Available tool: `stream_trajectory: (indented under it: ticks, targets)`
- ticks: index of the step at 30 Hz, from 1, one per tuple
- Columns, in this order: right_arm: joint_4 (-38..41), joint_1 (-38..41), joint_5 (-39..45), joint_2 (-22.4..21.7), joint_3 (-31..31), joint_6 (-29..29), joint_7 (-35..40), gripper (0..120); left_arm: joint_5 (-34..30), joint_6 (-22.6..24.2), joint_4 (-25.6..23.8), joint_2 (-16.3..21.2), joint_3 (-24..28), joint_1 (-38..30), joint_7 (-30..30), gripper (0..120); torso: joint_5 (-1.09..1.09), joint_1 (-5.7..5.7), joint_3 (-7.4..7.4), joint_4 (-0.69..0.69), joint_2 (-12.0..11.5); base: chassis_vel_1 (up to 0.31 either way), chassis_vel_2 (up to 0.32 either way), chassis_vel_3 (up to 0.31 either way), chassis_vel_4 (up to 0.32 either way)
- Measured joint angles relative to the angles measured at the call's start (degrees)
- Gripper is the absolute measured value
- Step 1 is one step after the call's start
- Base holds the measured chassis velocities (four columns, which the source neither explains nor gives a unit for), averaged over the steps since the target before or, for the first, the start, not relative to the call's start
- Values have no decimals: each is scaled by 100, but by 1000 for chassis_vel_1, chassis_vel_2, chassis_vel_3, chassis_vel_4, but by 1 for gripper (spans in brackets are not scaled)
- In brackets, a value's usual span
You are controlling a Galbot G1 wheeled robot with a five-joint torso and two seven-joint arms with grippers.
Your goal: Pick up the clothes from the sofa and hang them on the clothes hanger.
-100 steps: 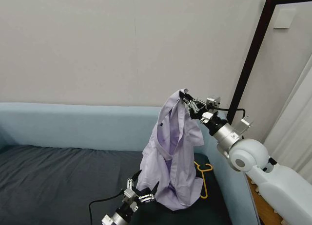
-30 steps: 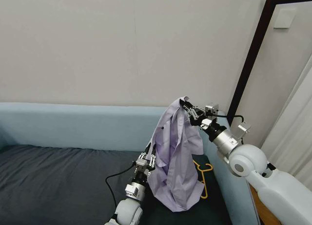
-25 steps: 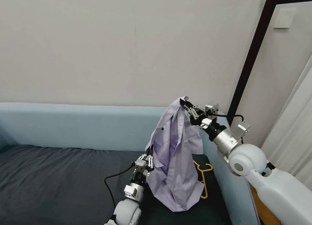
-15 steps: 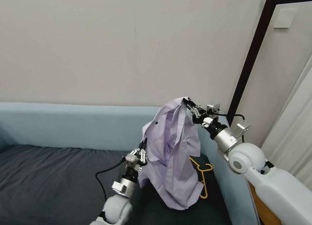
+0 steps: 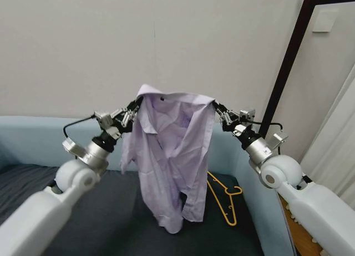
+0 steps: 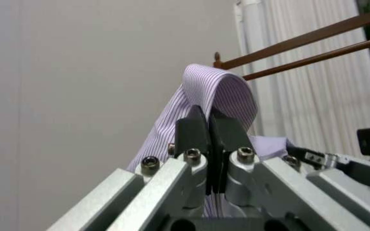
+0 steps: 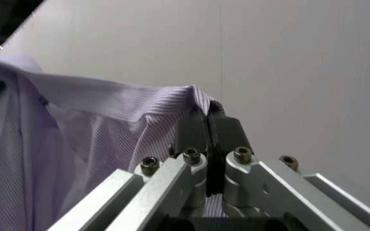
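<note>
A lilac striped shirt [image 5: 169, 150] hangs spread out in the air above the sofa, held up by both shoulders. My left gripper [image 5: 133, 107] is shut on the shirt's left shoulder; the left wrist view shows its fingers [image 6: 194, 132] pinching a fold of the striped cloth [image 6: 217, 91]. My right gripper [image 5: 216, 109] is shut on the other shoulder, where the fingers [image 7: 227, 132] clamp the fabric [image 7: 108, 125]. A yellow clothes hanger [image 5: 222, 196] lies on the dark seat cushion below and to the right of the shirt.
The light blue sofa [image 5: 33, 139] runs along a plain wall, with a dark seat cushion [image 5: 105, 223]. A dark wooden rack post [image 5: 285, 62] rises at the right behind the sofa arm. Two dark rails [image 6: 313, 45] and a white curtain [image 6: 313, 106] show in the left wrist view.
My left gripper rose up open, then took hold of the shirt by its shoulder. The shirt went from a bunched drape under the right gripper to spread between both.
</note>
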Motion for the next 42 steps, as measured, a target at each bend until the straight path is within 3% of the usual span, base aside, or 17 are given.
stream_trajectory:
  ticks: [6,8,10,13,16,19,22,25,30,42]
  targets:
    - [369,-102,281,-76,161,101,-175,0,140,43,546,188,188,-261,1239,0,0,0,-1,0,1,0,0,0,0]
    - [506,-337,102,-72,63,100,-119,0,803,5,834,56,-43,192,1955,0,-3,0,0,-4,1,0,0,0,0]
    - [509,-373,20,-38,-38,99,-83,0,986,-35,863,19,-174,389,2077,0,-3,0,0,-5,1,0,0,0,0]
    - [541,-586,-256,157,-645,113,202,0,1851,-375,1106,-314,-536,1329,2349,0,-2,0,0,7,1,0,0,0,0]
    - [554,-701,-333,236,-876,124,319,0,2214,-569,1296,-538,-566,1615,2338,0,-3,0,-1,8,1,0,0,0,0]
    - [415,-855,-537,408,-1183,198,404,0,2788,-927,1653,-987,-571,1987,2046,0,0,-1,-1,-2,1,0,0,0,0]
    - [295,-921,-589,549,-1334,228,430,0,3185,-1117,1851,-1325,-591,2261,1768,7,0,0,0,-2,0,0,0,0,0]
    - [149,-915,-587,687,-1393,235,433,0,3653,-1382,1925,-1606,-618,2740,1136,23,1,0,-1,1,1,0,0,0,0]
    - [-86,-814,-574,829,-1396,235,432,0,3926,-1773,1930,-1801,-749,3255,729,39,2,-1,-1,3,1,0,0,0,0]
    - [-426,-782,-618,957,-1235,234,387,0,4062,-2308,1844,-1987,-751,3702,348,81,1,-1,-1,1,0,0,0,0,0]
